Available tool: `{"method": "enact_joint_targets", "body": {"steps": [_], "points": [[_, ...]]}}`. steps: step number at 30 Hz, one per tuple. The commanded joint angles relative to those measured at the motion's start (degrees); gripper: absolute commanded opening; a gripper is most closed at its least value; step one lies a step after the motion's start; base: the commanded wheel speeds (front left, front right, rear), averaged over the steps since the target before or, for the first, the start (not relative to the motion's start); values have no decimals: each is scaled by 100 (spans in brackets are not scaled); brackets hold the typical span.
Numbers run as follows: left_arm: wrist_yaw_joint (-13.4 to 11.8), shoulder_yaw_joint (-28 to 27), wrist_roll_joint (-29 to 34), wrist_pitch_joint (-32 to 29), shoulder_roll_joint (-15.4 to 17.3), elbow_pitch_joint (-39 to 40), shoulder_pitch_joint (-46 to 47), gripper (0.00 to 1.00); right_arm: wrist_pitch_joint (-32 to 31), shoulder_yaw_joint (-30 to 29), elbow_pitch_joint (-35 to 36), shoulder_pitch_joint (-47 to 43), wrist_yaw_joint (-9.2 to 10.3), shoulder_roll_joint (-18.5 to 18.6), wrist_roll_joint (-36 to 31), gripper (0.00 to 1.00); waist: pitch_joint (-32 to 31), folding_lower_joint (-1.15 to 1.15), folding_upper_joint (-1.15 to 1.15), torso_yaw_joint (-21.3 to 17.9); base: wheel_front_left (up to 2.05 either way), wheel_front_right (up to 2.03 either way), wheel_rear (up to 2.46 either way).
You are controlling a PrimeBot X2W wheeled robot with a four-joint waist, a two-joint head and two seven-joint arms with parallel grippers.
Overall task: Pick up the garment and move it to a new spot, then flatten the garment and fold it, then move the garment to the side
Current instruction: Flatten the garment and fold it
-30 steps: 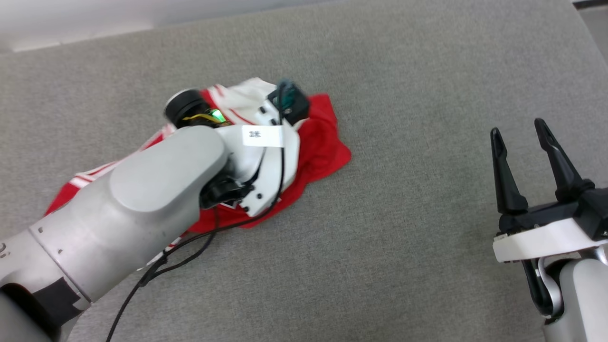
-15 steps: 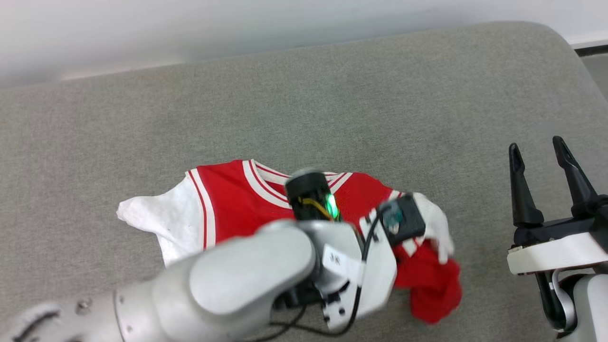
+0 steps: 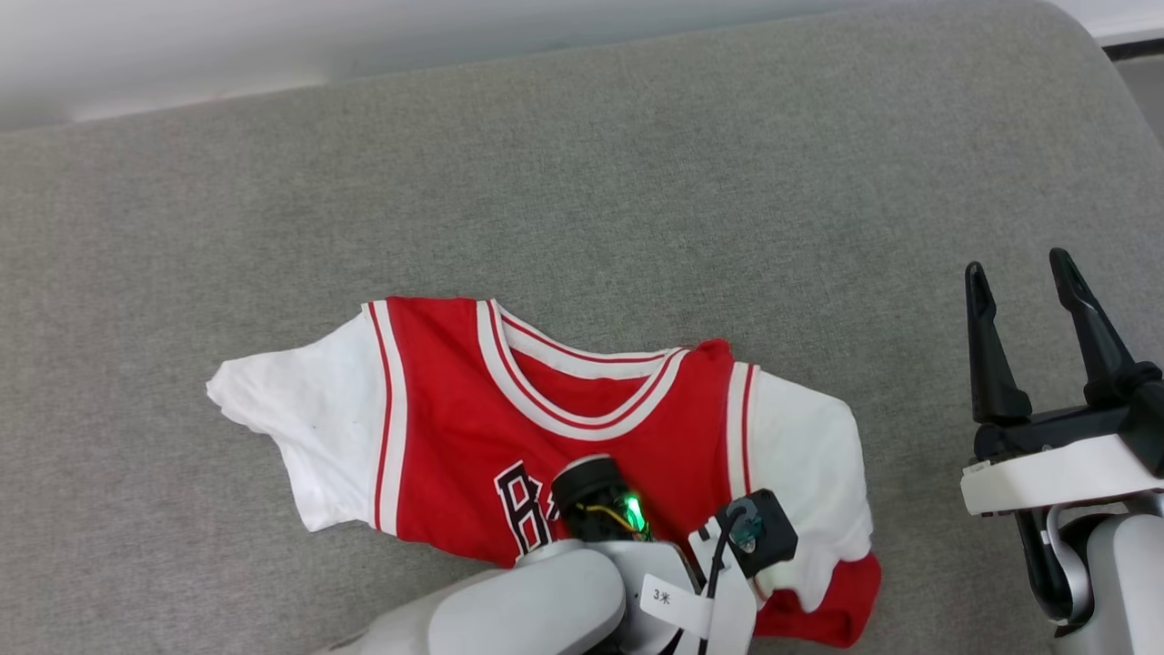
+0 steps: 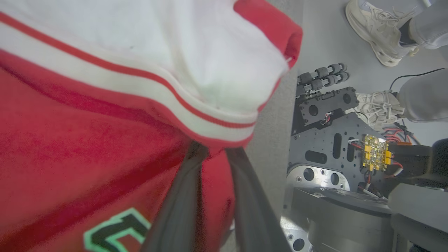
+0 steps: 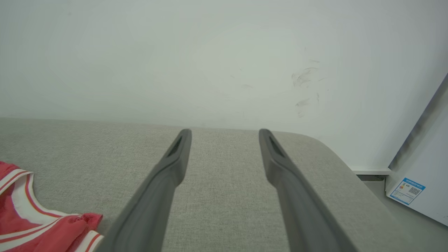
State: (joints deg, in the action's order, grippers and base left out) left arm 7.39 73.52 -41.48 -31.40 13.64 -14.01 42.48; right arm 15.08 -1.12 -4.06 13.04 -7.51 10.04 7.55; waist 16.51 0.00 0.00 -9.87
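Observation:
The garment point(image 3: 455, 428), red with white sleeves and striped collar, lies spread front-up on the grey cushion, its lower part hidden under my left forearm point(image 3: 564, 600). In the left wrist view my left gripper point(image 4: 215, 154) has its two dark fingers point(image 4: 182, 196) close together. Red cloth of the garment point(image 4: 87, 122) sits between them, and the tips are hidden under a white striped sleeve fold. My right gripper point(image 3: 1023, 282) hovers open and empty to the right of the garment. Its fingertips point(image 5: 224, 134) are apart over bare cushion, with a bit of the garment point(image 5: 21, 224) at the lower left.
The grey cushion point(image 3: 637, 182) ends at a white wall behind and rounds off at its far right corner point(image 3: 1073, 27). Below the near edge are my black base plate point(image 4: 332, 140) and a person's shoes point(image 4: 378, 31). A white appliance point(image 5: 420, 175) stands at the right.
My left arm has drawn the garment toward the near edge; it went from a crumpled heap to lying spread front-up. The head camera shifted. The right gripper stays open.

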Motion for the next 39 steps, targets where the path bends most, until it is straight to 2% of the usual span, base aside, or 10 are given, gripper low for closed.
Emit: {"method": "enact_joint_targets", "body": {"steps": [1,4,8,10,16,17,20,27,33,39], "points": [[-1,-15,54,140,-38,-23,96,100,12,6,-19,53,4,-30,-23,100,-47,0,0,28,0,0,0],[0,-14,154,712,-68,-83,274,100,12,11,-59,4,4,28,-47,100,-218,0,0,96,0,0,0],[0,-59,332,1980,45,-229,479,100,12,4,-41,-81,4,203,-80,100,-530,0,0,229,0,0,0],[-102,-222,461,2492,106,-272,479,100,12,-1,-20,-77,4,329,-103,100,-664,0,0,303,0,0,0],[-978,-701,767,3535,578,-153,95,100,-422,453,23,227,4,989,-35,100,-935,0,0,486,0,0,0],[-1336,-884,812,3813,804,-39,-110,100,-801,758,58,344,4,1286,119,100,-972,0,0,534,0,0,0],[-1925,-1215,876,4234,1175,100,-440,100,-1561,1334,121,540,4,1811,477,100,-989,0,0,620,0,0,0],[-3123,-2066,984,4635,1815,576,-1238,100,-3603,2787,296,1015,4,3157,1820,100,-901,0,0,834,0,0,0],[-3688,-2891,1318,4668,1868,1209,-1915,100,-4993,3784,200,1374,4,3837,2981,100,-667,0,0,1050,0,0,0],[-3806,-3563,1684,4659,1628,1518,-2395,100,-5320,4419,-148,1599,4,3915,3296,100,-385,0,0,1218,0,0,0]]}}
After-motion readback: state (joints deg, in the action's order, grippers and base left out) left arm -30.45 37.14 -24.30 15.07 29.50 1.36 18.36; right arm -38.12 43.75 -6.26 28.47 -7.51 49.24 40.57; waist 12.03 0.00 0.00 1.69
